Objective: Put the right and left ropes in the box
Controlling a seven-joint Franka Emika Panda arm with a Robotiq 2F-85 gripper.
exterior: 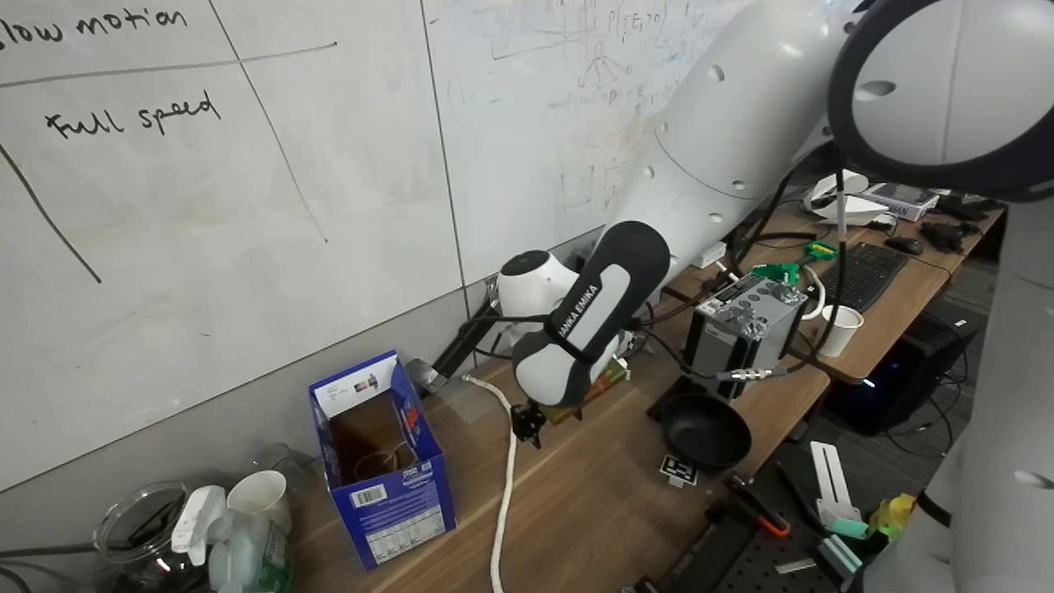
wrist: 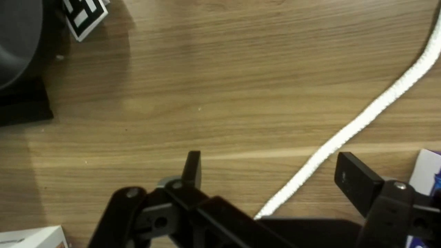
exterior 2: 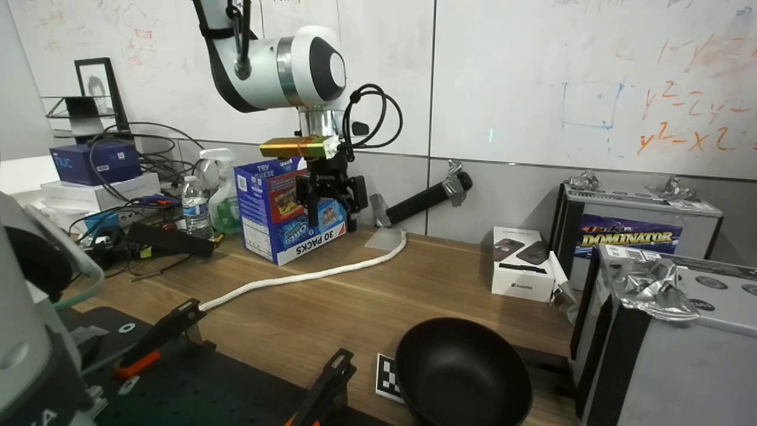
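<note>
One white rope [exterior: 506,494] lies on the table in a loose curve, its far end near the wall; it also shows in an exterior view [exterior 2: 319,274] and in the wrist view [wrist: 361,119]. The blue box [exterior: 403,506] stands open at the top by the wall, also seen in an exterior view [exterior 2: 257,216]. A pale cord loop [exterior: 387,459] shows inside it. My gripper [exterior 2: 333,216] is open and empty above the table, beside the box; it also shows in the wrist view [wrist: 270,168], with the rope passing below between its fingers.
A black bowl [exterior 2: 464,373] and a marker card [exterior 2: 387,376] sit on the table. A white phone box [exterior 2: 520,266] and grey batteries [exterior 2: 680,355] stand to one side. A spray bottle [exterior 2: 225,195] stands by the box. Black clamps [exterior 2: 162,334] line the table edge.
</note>
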